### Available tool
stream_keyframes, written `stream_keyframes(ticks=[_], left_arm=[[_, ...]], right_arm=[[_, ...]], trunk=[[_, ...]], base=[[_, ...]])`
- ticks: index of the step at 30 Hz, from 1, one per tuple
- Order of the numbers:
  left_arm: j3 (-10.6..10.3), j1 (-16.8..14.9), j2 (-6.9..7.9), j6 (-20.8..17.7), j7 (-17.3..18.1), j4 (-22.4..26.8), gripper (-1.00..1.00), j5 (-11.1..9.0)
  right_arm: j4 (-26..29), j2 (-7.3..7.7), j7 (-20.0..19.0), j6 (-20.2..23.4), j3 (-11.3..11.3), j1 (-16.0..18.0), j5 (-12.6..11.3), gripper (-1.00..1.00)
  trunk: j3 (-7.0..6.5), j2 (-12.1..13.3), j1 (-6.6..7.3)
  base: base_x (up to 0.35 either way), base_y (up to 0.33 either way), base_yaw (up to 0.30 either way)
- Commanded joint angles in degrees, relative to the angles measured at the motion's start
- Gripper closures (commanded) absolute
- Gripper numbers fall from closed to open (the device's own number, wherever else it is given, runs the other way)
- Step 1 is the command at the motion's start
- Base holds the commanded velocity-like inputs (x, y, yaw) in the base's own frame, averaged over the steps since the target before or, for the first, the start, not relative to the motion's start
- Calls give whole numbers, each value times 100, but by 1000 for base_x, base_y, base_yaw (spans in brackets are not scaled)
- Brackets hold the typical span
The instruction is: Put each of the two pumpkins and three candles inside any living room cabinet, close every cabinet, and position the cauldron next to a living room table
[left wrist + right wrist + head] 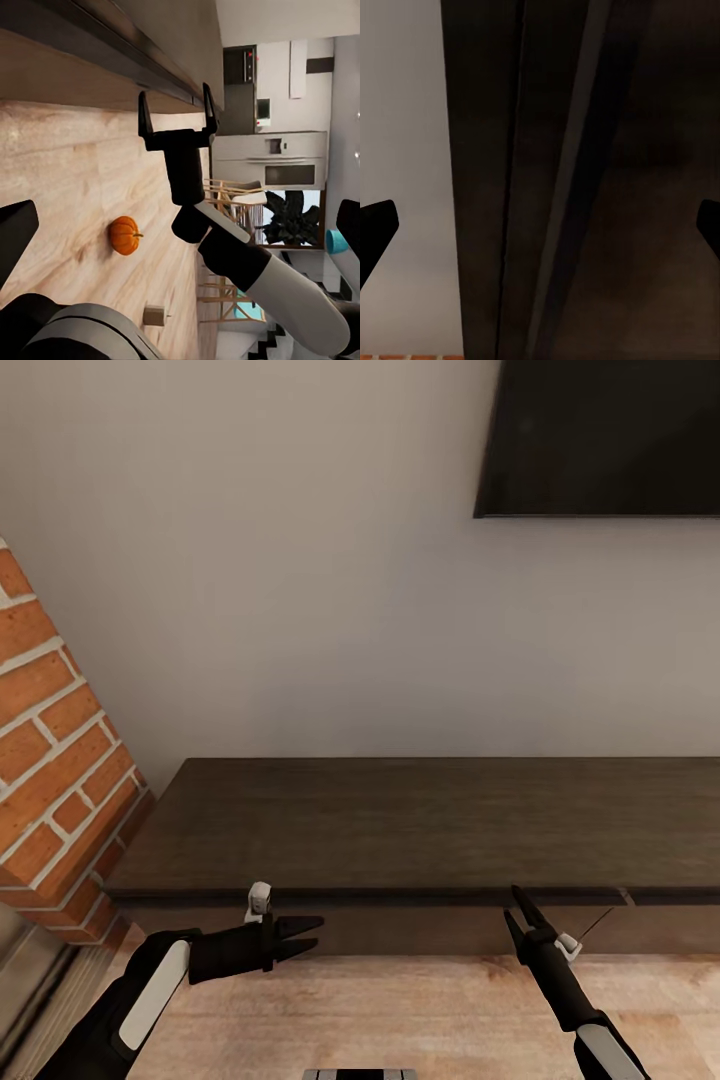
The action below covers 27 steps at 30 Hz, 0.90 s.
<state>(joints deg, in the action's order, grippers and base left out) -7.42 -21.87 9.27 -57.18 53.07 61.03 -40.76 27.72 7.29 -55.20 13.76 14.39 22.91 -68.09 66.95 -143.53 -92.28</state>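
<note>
Both pincers sit spread and empty: the right pincer (519, 912) noses the cabinet (400, 830) front at five o'clock, probably to open it; the left pincer (305, 937) waits at seven.

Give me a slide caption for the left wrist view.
Right gripper open beside the cabinet; a pumpkin and candle lie on the wood floor.

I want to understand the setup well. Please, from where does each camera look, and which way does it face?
Head view: high on the robot, facing forward and down at the cabinet by the wall; both arms show, left end effector and right end effector.
Left wrist view: on the left arm, facing across the floor at a pumpkin, a candle and the right end effector, open.
Right wrist view: on the right arm, facing the cabinet closely.
Shared: head and right wrist views both show the cabinet.
</note>
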Motion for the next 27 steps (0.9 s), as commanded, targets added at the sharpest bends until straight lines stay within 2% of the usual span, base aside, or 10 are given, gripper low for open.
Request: stream_keyframes(ticks=[1, 18, 19, 27], left_arm=[[-7, -6, 4, -21, 10, 1, -100, -11], [-5, -1, 13, -21, 10, 5, -100, -11], [-5, -1, 13, -21, 10, 5, -100, -11], [-5, -1, 13, -21, 10, 5, -100, -11]], right_arm=[[-3, 0, -15, 57, 2, 3, -47, -100], [-3, 0, -52, 57, 1, 3, -47, -100], [-3, 0, -52, 57, 2, 3, -47, 100], [-11, 0, -52, 57, 2, 3, -52, 100]], trunk=[[4, -2, 1], [4, -2, 1], [4, -2, 1], [4, -2, 1]], base=[[0, 0, 0], [38, 0, 0], [3, 0, 0], [0, 0, 0]])
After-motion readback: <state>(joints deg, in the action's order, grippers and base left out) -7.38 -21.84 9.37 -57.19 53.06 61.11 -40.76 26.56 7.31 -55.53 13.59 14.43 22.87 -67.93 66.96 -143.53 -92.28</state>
